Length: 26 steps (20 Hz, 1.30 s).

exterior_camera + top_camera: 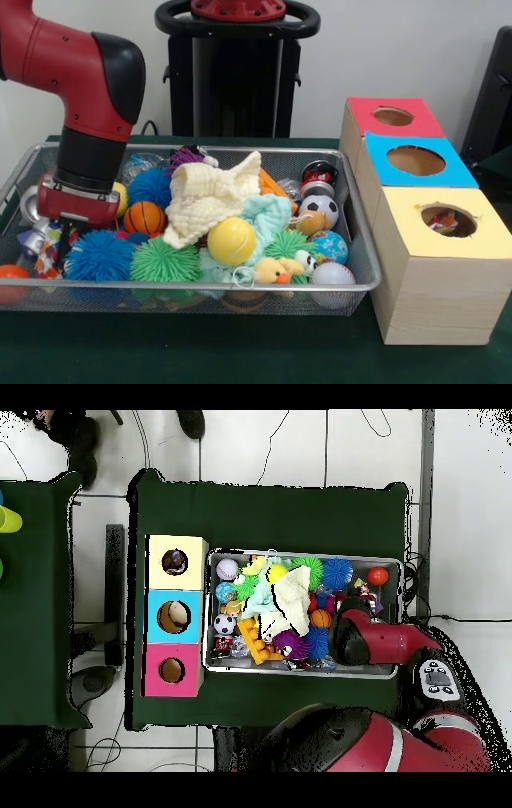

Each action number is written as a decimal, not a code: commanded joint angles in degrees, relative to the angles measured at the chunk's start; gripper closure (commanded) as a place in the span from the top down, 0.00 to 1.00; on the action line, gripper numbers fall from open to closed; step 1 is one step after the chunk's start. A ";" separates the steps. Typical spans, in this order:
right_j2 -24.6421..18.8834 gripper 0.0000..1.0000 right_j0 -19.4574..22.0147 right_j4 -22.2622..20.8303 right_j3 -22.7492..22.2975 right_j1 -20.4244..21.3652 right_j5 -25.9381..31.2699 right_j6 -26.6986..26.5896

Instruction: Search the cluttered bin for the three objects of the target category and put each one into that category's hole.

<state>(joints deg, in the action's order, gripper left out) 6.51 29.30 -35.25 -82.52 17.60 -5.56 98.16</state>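
Green counter (240,352) carries the bin (200,285), where my pincer (56,248) hangs low by a dotted cloth (50,240), its grip hidden so I cannot tell, and I judge it may snag the spiky blue ball (98,256) instead, far from the yellow box's hole (448,221).

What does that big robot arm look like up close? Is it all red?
Not all red. The arm is thick and rounded, glossy red with black sections at the joints and a black cylindrical wrist. A boxy red housing sits below the wrist, and the dark end effector hangs from it. The overhead view shows a grey panel with buttons on the arm.
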 commanded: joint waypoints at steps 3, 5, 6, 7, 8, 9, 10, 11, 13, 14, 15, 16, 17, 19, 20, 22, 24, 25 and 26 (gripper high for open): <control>1.50 0.00 0.72 2.32 -0.87 -5.99 13.32 4.04; 1.55 0.00 0.28 3.03 -1.97 -4.37 14.71 3.99; 0.91 0.00 0.37 3.58 -3.65 -2.44 16.10 3.77; 0.66 0.00 0.23 3.76 -4.67 -1.18 16.78 3.60; 0.11 0.00 0.01 4.25 -6.59 1.17 18.08 3.47; 0.07 0.00 -0.36 4.62 -7.66 2.61 18.55 3.74; 0.30 0.00 -1.24 5.33 -9.43 5.05 19.27 4.44; 0.55 0.00 -1.87 5.73 -10.23 6.32 19.99 4.75; 1.34 0.00 -3.57 6.88 -12.04 9.15 22.03 5.79; 1.71 0.00 -4.46 7.52 -12.84 10.47 23.16 6.39; 2.03 0.00 -5.10 7.96 -13.34 11.31 24.13 6.77; 2.35 0.00 -5.75 8.41 -13.85 12.16 25.10 7.14; 2.58 0.00 -6.19 8.61 -14.03 12.67 25.69 7.25; 2.63 0.00 -6.83 9.15 -14.47 13.83 26.79 7.22; 1.97 0.00 -6.65 9.58 -15.02 14.63 26.89 7.16; 0.55 0.00 -6.03 10.08 -15.71 15.53 26.16 7.04; -1.64 0.00 -5.13 10.82 -16.41 16.69 24.92 6.78; -2.21 0.00 -4.96 11.00 -16.69 17.13 24.27 6.73; -3.68 0.00 -4.31 11.28 -17.34 17.89 22.94 6.50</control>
<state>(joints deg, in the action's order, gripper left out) 9.28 23.29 -27.70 -93.57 31.24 15.12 98.16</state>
